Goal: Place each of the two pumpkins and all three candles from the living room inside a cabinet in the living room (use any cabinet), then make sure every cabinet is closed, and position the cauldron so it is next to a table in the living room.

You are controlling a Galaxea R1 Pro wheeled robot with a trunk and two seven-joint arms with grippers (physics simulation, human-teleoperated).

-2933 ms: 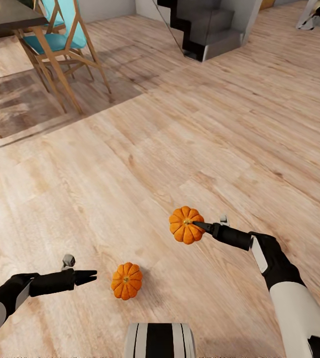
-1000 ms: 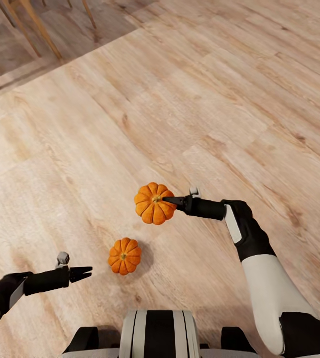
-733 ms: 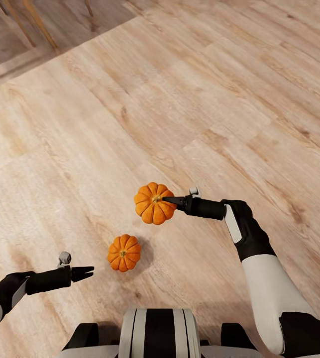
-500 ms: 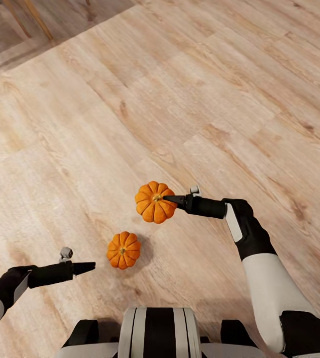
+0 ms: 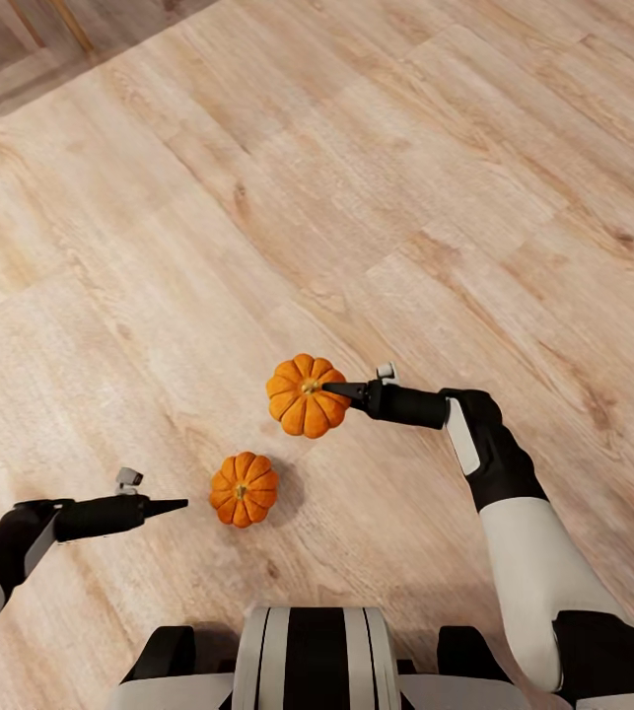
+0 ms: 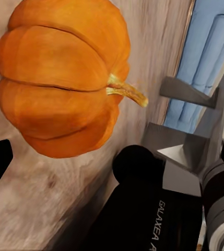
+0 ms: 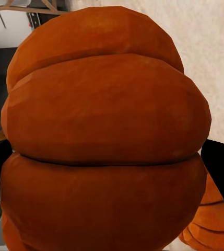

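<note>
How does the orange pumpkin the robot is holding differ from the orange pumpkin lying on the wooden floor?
The held ribbed orange pumpkin is gripped at its side by the right hand, while the floor orange pumpkin sits free on the light wooden floor, ahead of the left hand. The held one looks larger in the head view, though it may only be nearer the camera. Both are ribbed, orange, with their stems facing up.

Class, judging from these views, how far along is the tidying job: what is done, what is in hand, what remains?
Done: nothing stored yet. In hand: the right gripper holds one pumpkin above the floor. Left: the second pumpkin lies on the floor ahead of the left gripper; candles, cabinet and cauldron steps remain.
</note>
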